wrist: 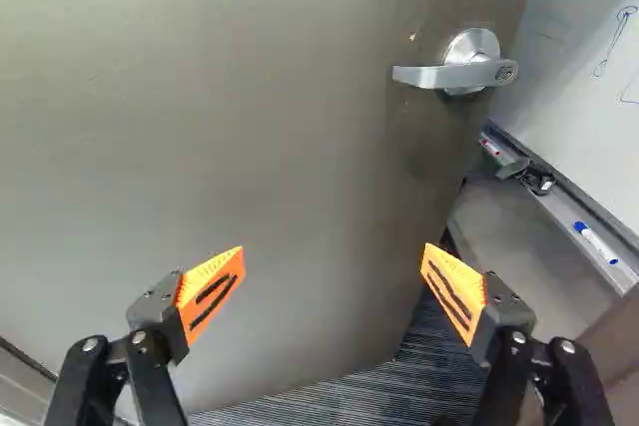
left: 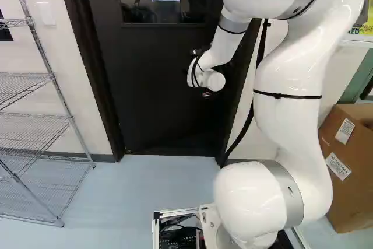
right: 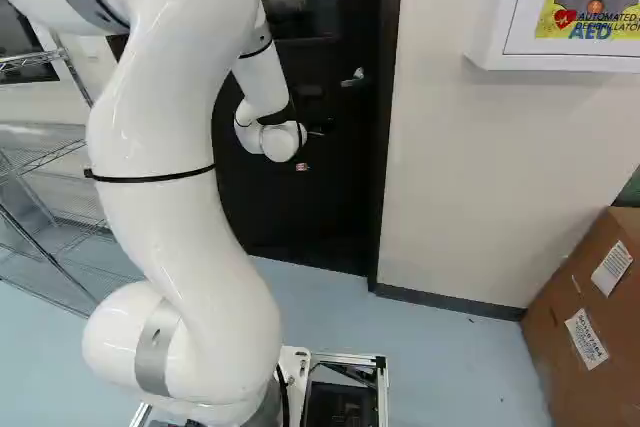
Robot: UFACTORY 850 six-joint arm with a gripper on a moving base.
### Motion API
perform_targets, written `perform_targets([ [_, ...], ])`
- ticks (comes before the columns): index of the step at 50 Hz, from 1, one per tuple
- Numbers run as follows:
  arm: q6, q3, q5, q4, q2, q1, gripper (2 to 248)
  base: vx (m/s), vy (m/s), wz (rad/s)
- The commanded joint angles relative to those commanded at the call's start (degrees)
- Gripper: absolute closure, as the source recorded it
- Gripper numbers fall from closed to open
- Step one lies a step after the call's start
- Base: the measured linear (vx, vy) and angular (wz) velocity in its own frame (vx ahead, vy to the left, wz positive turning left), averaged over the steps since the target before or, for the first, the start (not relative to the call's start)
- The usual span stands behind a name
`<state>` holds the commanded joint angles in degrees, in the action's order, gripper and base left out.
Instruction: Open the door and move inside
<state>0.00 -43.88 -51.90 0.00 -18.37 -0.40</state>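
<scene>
We are holding the gripper (wrist: 332, 291) wide open and empty, facing the ajar door (wrist: 280, 147) clear of its handle (wrist: 439, 76), presumably aiming for pushing the door wider.

One door (wrist: 250, 147), one handle (wrist: 434, 76).

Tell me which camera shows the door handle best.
The wrist view: there the door handle looks large, with nothing covering it. The right base view shows it small and farther off; in the left base view, the arm seems to hide it.
</scene>
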Motion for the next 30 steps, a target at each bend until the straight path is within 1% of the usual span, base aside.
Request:
perform_targets([
  [18,0.00,5.71,0.00,0.00,4.84,-0.03,3,0.000,0.000,0.000],
  [30,0.00,9.24,0.00,0.00,7.93,-0.99,3,0.000,0.000,0.000],
])
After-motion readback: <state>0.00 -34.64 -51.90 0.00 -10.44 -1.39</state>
